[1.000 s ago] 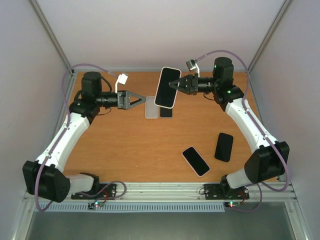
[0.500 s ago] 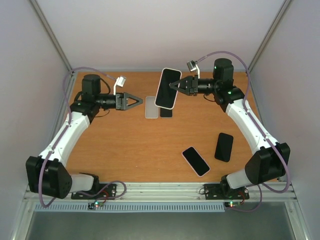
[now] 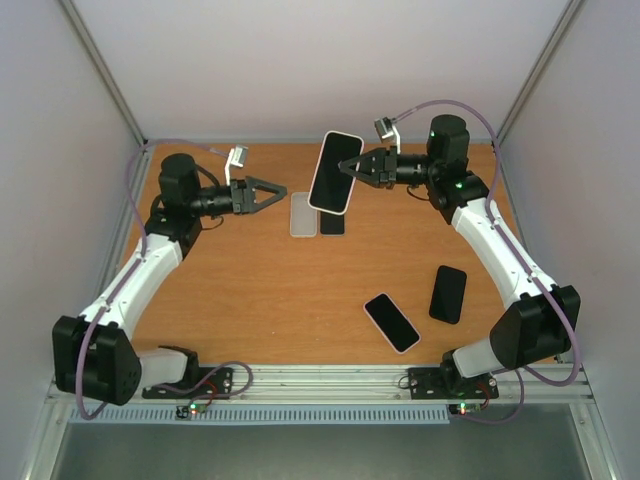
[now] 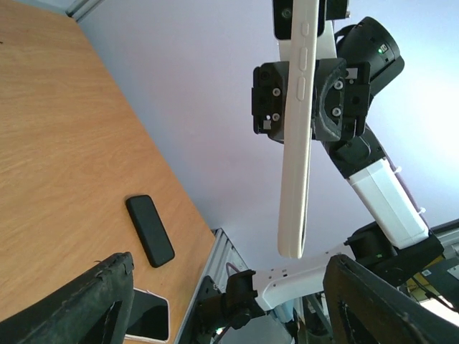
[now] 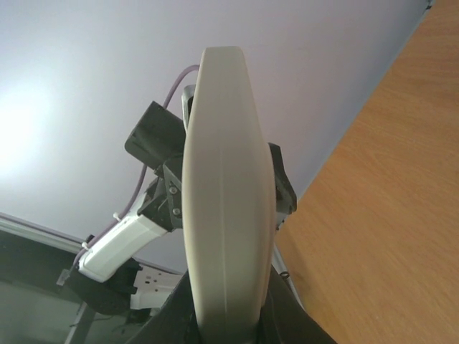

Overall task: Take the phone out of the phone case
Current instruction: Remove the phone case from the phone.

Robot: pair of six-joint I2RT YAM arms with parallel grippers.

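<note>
The right gripper (image 3: 352,168) is closed on the phone (image 3: 336,172), which sits in its white case (image 4: 294,179). It holds the phone in the air over the far part of the counter (image 3: 260,290), tilted, with the screen facing the top camera. In the left wrist view the phone shows edge-on, with the right gripper's pads pressed on its front and back.

The left gripper (image 3: 278,193) is open and empty. It points at the phone from the left and stands apart from it.

Below the held phone, a pale case (image 3: 303,214) lies flat, with a dark slab (image 3: 332,226) just beside it, partly hidden. Nearer the right arm's base lie a black phone (image 3: 448,294) and a white-rimmed phone (image 3: 392,322), close together but not touching.
</note>
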